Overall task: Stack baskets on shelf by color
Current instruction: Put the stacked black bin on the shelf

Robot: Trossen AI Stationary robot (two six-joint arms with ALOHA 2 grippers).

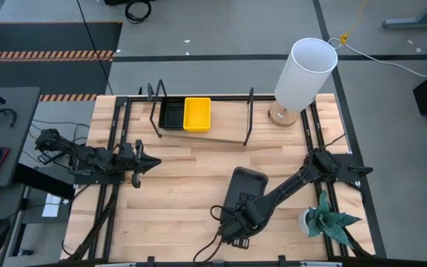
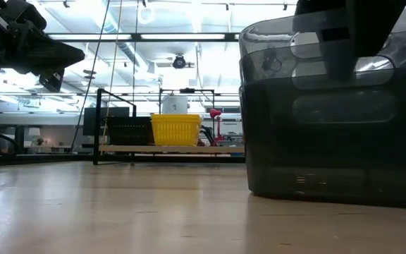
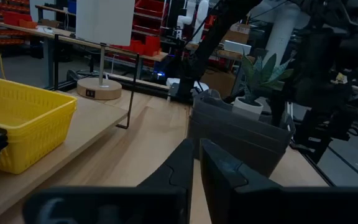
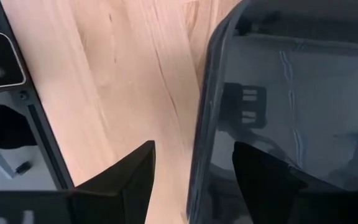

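Right pincer straddles grey basket rim, seemingly ungripped; left pincer hovers

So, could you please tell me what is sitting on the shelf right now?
On the shelf sit a black basket and a yellow basket, side by side and touching. Whether either is a stack cannot be told, and their insides are not clearly visible.
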